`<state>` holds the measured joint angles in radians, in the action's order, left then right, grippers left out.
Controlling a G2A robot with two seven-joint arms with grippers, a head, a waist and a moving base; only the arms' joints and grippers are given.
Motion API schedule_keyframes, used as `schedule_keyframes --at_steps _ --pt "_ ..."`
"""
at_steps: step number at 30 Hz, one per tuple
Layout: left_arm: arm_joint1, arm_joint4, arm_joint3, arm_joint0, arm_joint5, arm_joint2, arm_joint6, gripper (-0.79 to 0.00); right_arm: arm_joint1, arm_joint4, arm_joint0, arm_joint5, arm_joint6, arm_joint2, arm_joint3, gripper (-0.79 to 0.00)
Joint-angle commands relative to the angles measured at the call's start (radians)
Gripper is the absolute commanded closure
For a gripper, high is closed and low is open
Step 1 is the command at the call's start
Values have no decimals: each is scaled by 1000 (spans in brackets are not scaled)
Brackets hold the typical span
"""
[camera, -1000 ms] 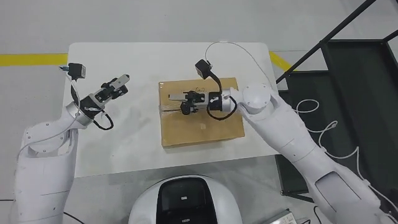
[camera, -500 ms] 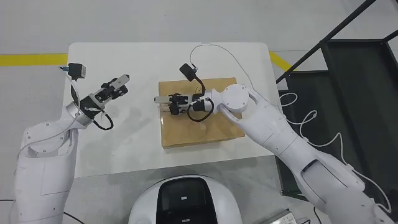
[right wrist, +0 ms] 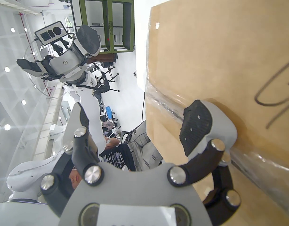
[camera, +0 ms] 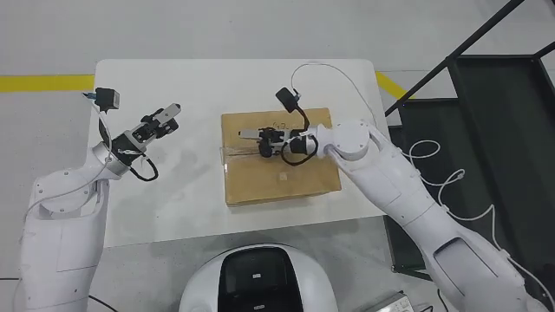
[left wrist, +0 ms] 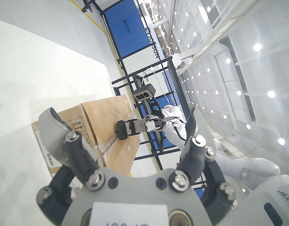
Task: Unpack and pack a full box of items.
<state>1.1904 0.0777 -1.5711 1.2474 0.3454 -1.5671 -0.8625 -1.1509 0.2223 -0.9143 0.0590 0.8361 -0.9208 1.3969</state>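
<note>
White tabletop (camera: 173, 199), brown cardboard box (camera: 286, 182) sitting centre, taped closed. Right gripper (camera: 258, 139) spread wide, one finger at the clear tape seam (right wrist: 163, 104). Left gripper (camera: 169, 117) hangs open, well apart from it.

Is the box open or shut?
Shut. The box has its top flaps lying flat, with clear tape along the seam by the right pincer.
</note>
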Motion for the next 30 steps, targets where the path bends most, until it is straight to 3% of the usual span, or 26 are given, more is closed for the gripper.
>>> schedule_keyframes --at_steps 1,30 --pt "0 0 0 0 0 0 0 -785 11 -4 -29 10 -1 -35 16 -785" --pt "0 0 0 0 0 0 0 -785 96 -12 -299 77 -64 -414 134 -785"
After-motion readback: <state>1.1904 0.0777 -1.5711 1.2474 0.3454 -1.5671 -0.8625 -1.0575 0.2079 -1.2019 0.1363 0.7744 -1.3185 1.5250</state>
